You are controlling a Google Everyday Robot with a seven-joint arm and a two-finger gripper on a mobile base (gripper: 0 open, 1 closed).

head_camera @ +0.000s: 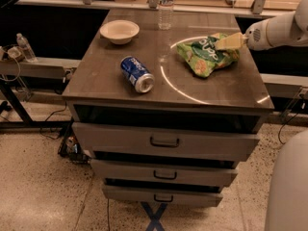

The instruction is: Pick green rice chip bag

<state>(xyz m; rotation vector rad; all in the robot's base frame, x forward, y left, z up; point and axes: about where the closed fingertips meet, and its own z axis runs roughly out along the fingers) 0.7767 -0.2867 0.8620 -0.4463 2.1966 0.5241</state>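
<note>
- One green chip bag point(206, 57) is lying flat on the right rear part of the table point(110, 88).
- Its long axis is running roughly across the table from left to right, slightly slanted. The dark lettered oval is sitting toward the back edge, and I cannot tell which end is the top.
- The pincer point(230, 41) is reaching in from the right on a white arm point(279, 30) and resting over the bag's rear right corner. I cannot tell whether it is apart or together.
- A blue can point(137, 74) is lying on its side near the middle, well apart from the bag.
- A pale bowl point(120, 31) and a clear bottle point(166, 6) are standing at the back.
- Three drawers point(165, 142) are showing under the dark tabletop.
- The speckled floor point(43, 186) is carrying a blue tape cross point(155, 215).
</note>
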